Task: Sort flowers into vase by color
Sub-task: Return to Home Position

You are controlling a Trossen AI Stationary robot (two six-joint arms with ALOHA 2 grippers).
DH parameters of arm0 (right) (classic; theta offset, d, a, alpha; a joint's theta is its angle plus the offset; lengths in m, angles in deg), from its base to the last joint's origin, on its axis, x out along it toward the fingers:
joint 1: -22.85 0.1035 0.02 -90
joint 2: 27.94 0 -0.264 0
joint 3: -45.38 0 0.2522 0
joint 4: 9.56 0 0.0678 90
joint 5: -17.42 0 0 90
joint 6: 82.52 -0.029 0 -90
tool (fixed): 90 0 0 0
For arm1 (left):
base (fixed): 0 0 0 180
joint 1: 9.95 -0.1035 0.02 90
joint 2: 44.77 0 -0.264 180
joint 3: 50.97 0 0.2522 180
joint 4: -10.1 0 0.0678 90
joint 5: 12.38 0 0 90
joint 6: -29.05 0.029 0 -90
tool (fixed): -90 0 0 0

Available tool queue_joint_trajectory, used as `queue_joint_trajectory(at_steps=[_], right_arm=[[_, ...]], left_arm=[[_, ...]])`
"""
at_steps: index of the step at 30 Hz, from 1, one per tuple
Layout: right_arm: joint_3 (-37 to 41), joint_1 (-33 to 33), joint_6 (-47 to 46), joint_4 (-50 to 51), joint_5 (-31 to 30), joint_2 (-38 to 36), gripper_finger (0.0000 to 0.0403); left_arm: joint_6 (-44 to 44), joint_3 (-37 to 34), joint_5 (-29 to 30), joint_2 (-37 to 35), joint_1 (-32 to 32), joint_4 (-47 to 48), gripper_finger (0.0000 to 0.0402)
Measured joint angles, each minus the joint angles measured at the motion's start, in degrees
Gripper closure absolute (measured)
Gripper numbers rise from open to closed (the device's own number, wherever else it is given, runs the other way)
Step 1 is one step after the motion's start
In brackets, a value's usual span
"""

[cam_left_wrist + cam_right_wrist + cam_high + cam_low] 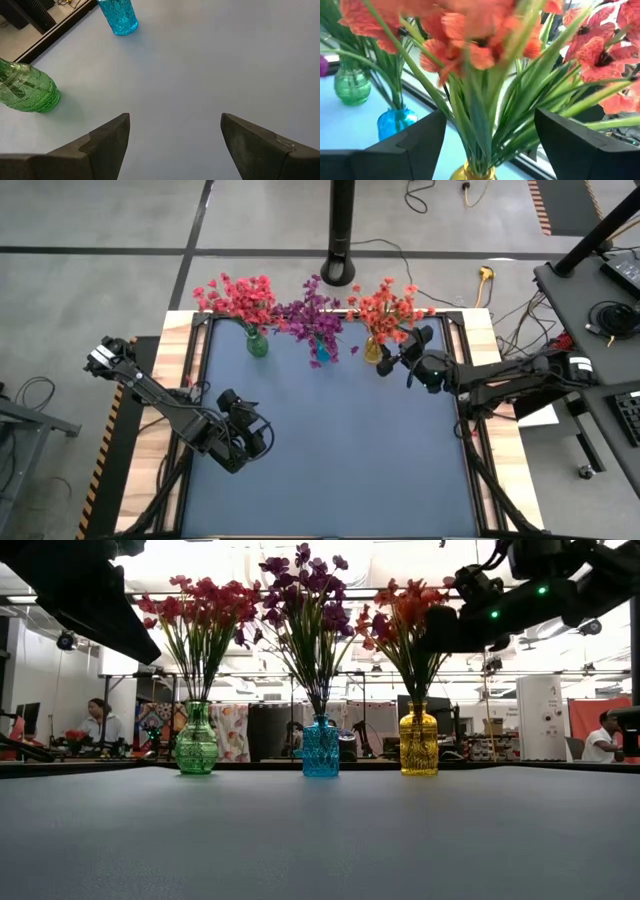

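One bouquet [388, 308] beside right end effector [401, 352]

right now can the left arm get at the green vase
Probably yes: the left end effector is open over bare mat, with nothing between it and the green vase; the pink flowers crowd only its top.

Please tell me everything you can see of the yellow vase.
The yellow vase is seemingly patterned glass with a narrow neck. It stands upright on the table at its far edge, beside the blue vase, and holds orange-red flowers on green stems. The right gripper, open, is near the stems.
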Motion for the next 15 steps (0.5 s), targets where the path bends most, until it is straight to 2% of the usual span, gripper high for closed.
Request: queue_joint_trajectory(at_steps=[6, 11, 13, 15], right_arm=[[0.00, 1.54, -4.15, 9.58, 0.03, -5.96, 0.0084], [0.00, 4.35, -5.69, 13.33, 0.62, -11.21, 0.0073], [0.00, 6.05, -5.56, 14.47, 0.62, -13.26, 0.0072], [-0.02, 8.12, -5.04, 15.46, 0.82, -15.18, 0.0072]], left_arm=[[0.00, 0.00, -0.28, 0.00, 0.00, 0.00, 0.0107], [0.51, 0.65, -12.39, -0.02, 1.62, -1.06, 0.0107], [2.82, 1.26, -11.59, -0.07, 4.33, -1.74, 0.0107], [4.91, 2.04, -5.36, -0.07, 7.65, -1.93, 0.0107]])
